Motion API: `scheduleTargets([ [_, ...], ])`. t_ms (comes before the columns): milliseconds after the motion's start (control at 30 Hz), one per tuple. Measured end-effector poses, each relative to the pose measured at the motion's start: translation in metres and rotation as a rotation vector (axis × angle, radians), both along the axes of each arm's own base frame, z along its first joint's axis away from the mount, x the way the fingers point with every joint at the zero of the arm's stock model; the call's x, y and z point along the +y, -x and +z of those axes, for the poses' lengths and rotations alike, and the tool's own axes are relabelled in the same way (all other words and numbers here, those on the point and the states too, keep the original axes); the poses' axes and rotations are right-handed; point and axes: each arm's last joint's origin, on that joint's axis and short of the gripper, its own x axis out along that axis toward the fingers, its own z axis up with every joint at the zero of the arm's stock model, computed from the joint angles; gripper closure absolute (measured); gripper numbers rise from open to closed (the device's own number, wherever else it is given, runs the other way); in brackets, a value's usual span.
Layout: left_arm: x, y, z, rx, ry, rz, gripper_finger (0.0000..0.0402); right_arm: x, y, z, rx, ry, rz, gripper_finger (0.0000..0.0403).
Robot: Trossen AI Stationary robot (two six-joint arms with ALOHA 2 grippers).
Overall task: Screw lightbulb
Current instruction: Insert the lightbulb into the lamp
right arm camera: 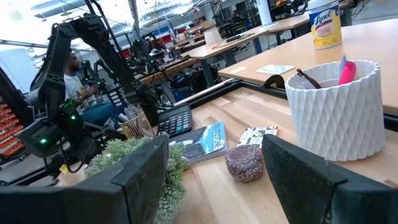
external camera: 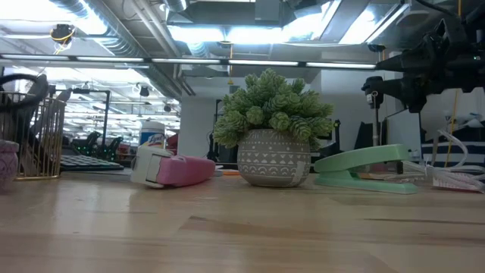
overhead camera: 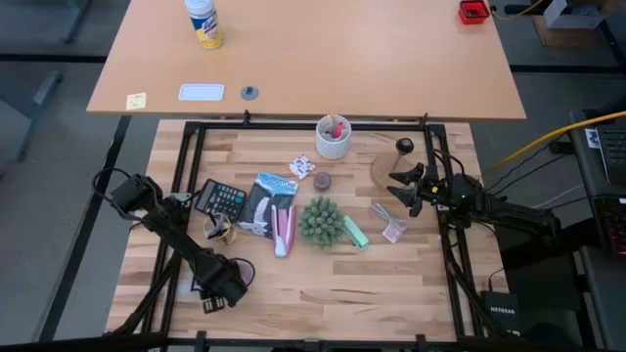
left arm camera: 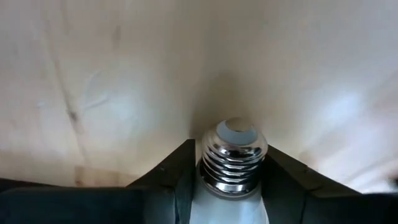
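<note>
The lightbulb (left arm camera: 231, 158) shows clearly only in the left wrist view, its silver screw base pointing away from the fingers at the wooden table top. My left gripper (left arm camera: 229, 149) is shut on it, low over the table's near left part (overhead camera: 227, 284). My right gripper (overhead camera: 403, 191) is open and empty, raised over the right side beside the round wooden disc (overhead camera: 386, 168) with the black socket (overhead camera: 404, 147). It also shows in the low view (external camera: 413, 76) and the right wrist view (right arm camera: 214, 146). My left gripper pinches the bulb between its two fingers at the neck (left arm camera: 202, 183), where the white glass meets the screw base. The fingers point down at the table. The screw base (left arm camera: 233, 146) sticks out past the fingertips, close over the wood; whether its tip touches, I cannot tell.
In the table's middle stand a potted green plant (overhead camera: 320, 221), a green stapler (overhead camera: 355, 232), a pink and white object (overhead camera: 284, 230), a booklet (overhead camera: 269, 200), a calculator (overhead camera: 222, 198) and a wire holder (overhead camera: 217, 229). A white cup (overhead camera: 333, 139) and a brown puck (overhead camera: 322, 181) are farther back.
</note>
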Motion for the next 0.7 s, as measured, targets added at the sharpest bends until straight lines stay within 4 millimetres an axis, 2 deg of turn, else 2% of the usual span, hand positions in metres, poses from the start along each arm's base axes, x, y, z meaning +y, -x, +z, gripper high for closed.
scheduleTargets([
  [500,-0.028,-0.033,0.049,-0.109,0.102,0.169,0.0263,0.000,0.000,0.000,-0.004,0.001,0.001,0.0137],
  [700,-0.028,-0.054,0.065,-0.265,0.100,0.212,0.0263,0.000,0.000,0.000,-0.005,0.001,0.001,0.0137],
])
